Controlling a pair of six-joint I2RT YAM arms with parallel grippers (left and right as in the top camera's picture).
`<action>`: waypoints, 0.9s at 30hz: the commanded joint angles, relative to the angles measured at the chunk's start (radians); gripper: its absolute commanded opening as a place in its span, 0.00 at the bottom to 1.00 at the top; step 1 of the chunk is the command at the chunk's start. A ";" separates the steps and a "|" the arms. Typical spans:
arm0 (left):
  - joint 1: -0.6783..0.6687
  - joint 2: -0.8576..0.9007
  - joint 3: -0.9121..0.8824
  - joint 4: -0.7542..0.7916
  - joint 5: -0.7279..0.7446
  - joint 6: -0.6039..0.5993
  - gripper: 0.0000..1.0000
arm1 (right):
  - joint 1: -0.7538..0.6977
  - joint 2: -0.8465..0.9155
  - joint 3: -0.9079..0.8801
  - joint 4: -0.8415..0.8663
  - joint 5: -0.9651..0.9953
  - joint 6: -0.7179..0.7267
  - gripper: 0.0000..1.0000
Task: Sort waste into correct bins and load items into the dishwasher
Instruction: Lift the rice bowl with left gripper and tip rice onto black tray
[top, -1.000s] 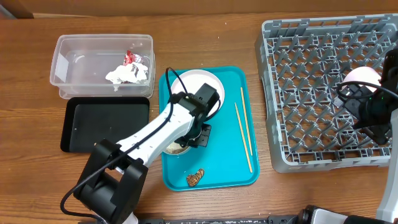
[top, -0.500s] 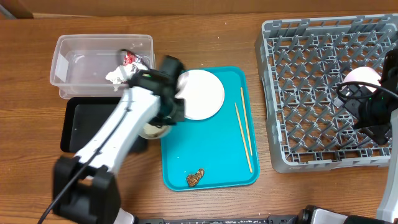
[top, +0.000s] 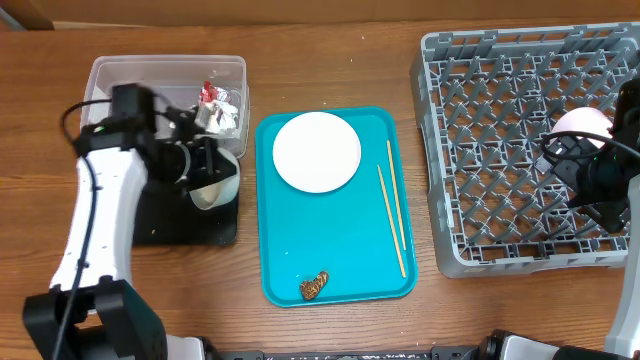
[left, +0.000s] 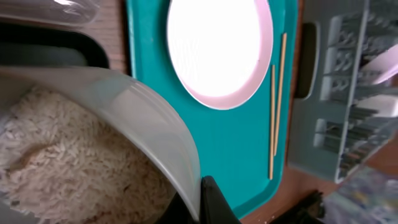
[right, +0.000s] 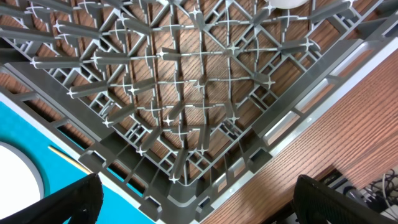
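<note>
My left gripper (top: 205, 168) is shut on the rim of a white bowl (top: 216, 180), held tilted over the right part of the black tray (top: 185, 225). The left wrist view shows whitish rice (left: 62, 162) inside the bowl (left: 155, 118), with the left gripper (left: 202, 199) pinching its wall. The clear tub (top: 120, 85) holds a crumpled napkin (top: 215, 115) and a red wrapper (top: 208, 92). On the teal tray (top: 340, 250) lie a white plate (top: 317, 151), chopsticks (top: 392, 215) and a brown lump (top: 314, 286). My right gripper (right: 196, 208) hangs open over the grey dish rack (top: 500, 150), beside a pale-pink bowl (top: 583, 124).
The rack's near corner (right: 199, 186) lies right below the right gripper, with bare wooden table (right: 348, 106) beyond it. The tub and the black tray sit close together at the left. The teal tray fills the middle between them and the rack.
My left arm has lifted the bowl off the teal tray and swung it left, over the black tray, uncovering the plate. The right arm has not moved.
</note>
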 joint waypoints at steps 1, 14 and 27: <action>0.115 -0.011 -0.071 0.034 0.229 0.126 0.04 | -0.002 -0.002 0.008 0.005 -0.005 -0.003 1.00; 0.378 0.139 -0.222 0.049 0.700 0.450 0.04 | -0.002 -0.002 0.008 0.003 -0.005 -0.006 1.00; 0.425 0.232 -0.229 0.053 0.916 0.341 0.04 | -0.002 -0.002 0.008 0.004 -0.005 -0.006 1.00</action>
